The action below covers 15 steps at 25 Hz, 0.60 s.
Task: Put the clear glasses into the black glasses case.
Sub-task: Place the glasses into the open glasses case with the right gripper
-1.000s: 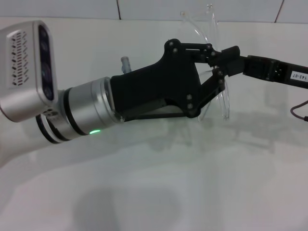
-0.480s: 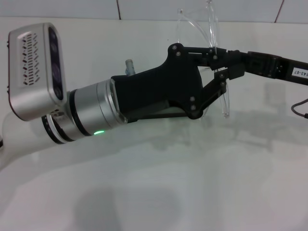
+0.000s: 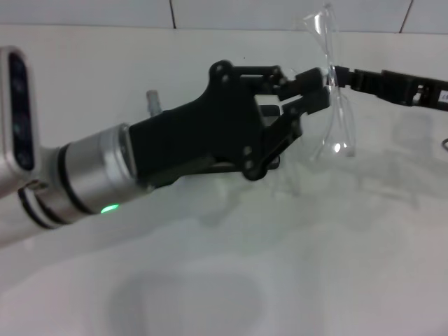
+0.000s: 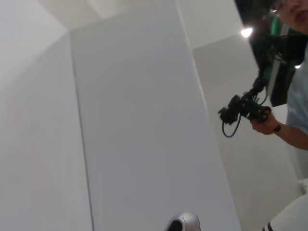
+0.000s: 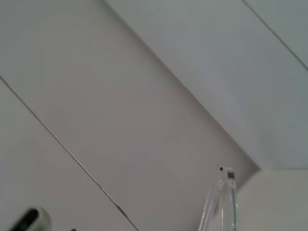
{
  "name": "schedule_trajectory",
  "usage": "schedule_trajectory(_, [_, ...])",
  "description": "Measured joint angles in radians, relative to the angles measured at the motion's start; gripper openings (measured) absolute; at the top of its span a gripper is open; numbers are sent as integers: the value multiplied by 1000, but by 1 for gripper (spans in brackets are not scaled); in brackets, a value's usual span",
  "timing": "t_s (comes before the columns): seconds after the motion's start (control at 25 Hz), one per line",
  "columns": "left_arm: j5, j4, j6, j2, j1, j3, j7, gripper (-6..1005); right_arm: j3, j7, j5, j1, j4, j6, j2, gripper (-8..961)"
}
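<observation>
- The clear glasses [image 3: 334,105] are in the air above the white table [image 3: 294,280], at about 1 o'clock in the head view.
- The right gripper [image 3: 334,74] comes in from 3 o'clock and is clamped on the glasses.
- The left gripper [image 3: 311,94] touches the glasses from 9 o'clock; I cannot tell if its fingers are together.

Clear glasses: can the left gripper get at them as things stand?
Probably yes: the clear glasses hang in the right gripper, the left gripper sits right beside them, with nothing between in the head view.
</observation>
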State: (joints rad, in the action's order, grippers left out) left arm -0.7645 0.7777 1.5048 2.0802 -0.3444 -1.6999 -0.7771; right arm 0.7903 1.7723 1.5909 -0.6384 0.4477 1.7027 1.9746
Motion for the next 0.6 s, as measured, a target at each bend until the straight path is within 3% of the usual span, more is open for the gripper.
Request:
schedule_trajectory(0.08, [-9, 6, 1, -6, 28, 0, -25, 185, 1, 28, 73, -8, 98, -15, -15, 48])
schedule_trajectory(0.16, [-32, 7, 2, -17, 57, 0, -62, 185, 2, 42, 106, -15, 140, -16, -14, 48])
schedule_trajectory(0.2, [-47, 6, 2, -24, 70, 1, -80, 186, 19, 79, 181, -40, 245, -17, -7, 48])
schedule_trajectory(0.28, [-80, 4, 8, -43, 97, 2, -125, 186, 40, 100, 222, -54, 313, -18, -2, 48])
schedule_trajectory(0.44, [-118, -11, 33, -75, 129, 12, -196, 188, 197, 163, 361, -99, 589, -20, 22, 49])
schedule_trajectory(0.6, [-147, -29, 67, -84, 158, 79, -259, 189, 393, 239, 537, -148, 843, -57, 43, 49])
